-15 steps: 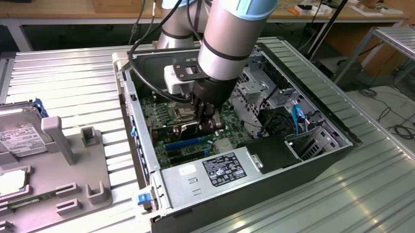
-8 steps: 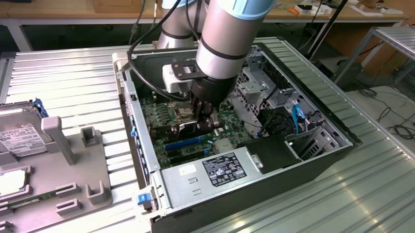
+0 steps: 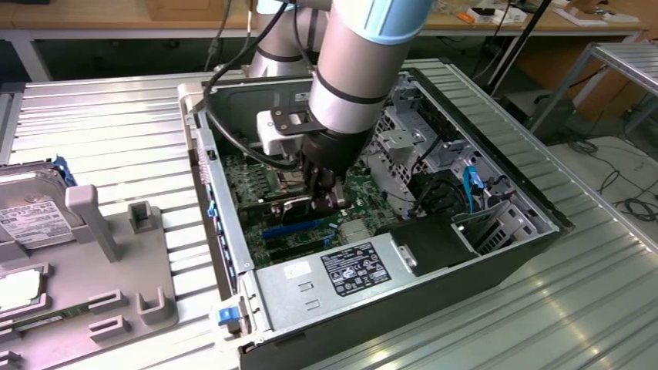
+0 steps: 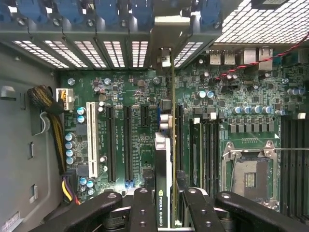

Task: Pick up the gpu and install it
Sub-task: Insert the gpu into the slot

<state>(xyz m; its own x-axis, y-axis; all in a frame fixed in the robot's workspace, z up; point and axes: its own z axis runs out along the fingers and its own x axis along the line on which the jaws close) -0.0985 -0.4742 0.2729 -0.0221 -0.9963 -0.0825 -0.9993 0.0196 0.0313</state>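
The gpu is a thin dark card with an NVIDIA label, seen edge-on in the wrist view. Its silvery bracket reaches the slotted rear wall of the case. My gripper is shut on the card, one black finger on each side. In the exterior view the gripper is down inside the open computer case, holding the gpu upright just above the green motherboard, over the blue expansion slot. Whether the card's edge sits in the slot is hidden.
Beside the card lie a white slot and black slots; the CPU socket is further off. The power supply fills the case's near end. A hard drive and a green memory stick rest on the grey fixture at the exterior view's left.
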